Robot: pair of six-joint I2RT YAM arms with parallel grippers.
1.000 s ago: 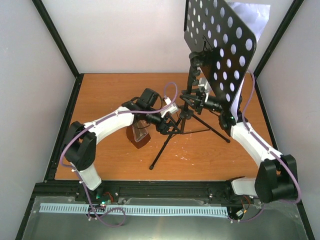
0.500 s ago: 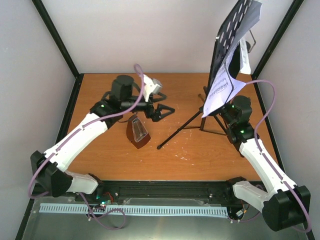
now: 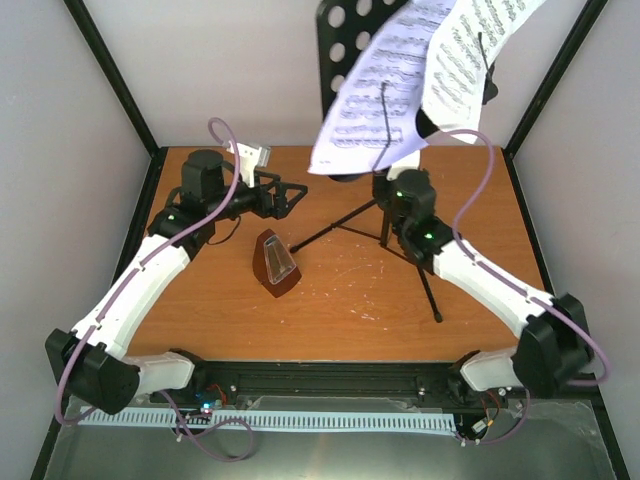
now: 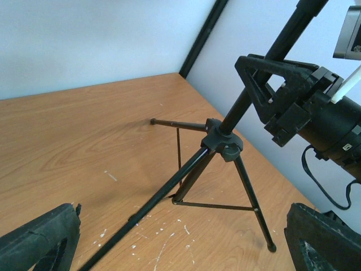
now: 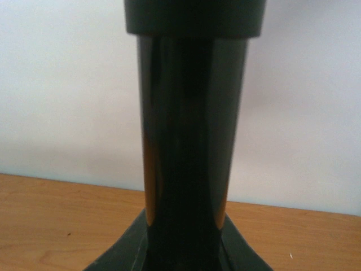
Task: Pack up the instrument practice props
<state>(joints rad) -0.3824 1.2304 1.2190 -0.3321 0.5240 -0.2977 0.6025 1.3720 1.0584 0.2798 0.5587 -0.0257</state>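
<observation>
The black tripod music stand point(image 3: 345, 40) rises at the back centre, its legs point(image 3: 330, 232) spread on the wooden table. White sheet-music pages point(image 3: 390, 70) lie on its perforated desk and face the top camera. My right gripper point(image 3: 388, 190) is shut on the stand's pole just above the leg hub point(image 4: 223, 141). In the right wrist view that pole point(image 5: 192, 141) runs down the middle of the frame. My left gripper point(image 3: 290, 195) hangs open to the left of the stand with nothing in it, and its fingertips point(image 4: 39, 243) sit in the bottom corners of its wrist view. The red-brown pyramid metronome point(image 3: 275, 262) stands upright below the left gripper.
White walls and black frame posts point(image 3: 110, 75) close in the table on three sides. One tripod leg point(image 3: 430, 290) reaches toward the front right under my right arm. A white slotted strip point(image 3: 270, 420) runs along the front rail. White flecks mark the wood point(image 3: 365, 300).
My left gripper has opened wide and drawn back to the left, away from the stand's hub. The right arm has swung the stand leftward and turned it, so the pages now face the camera.
</observation>
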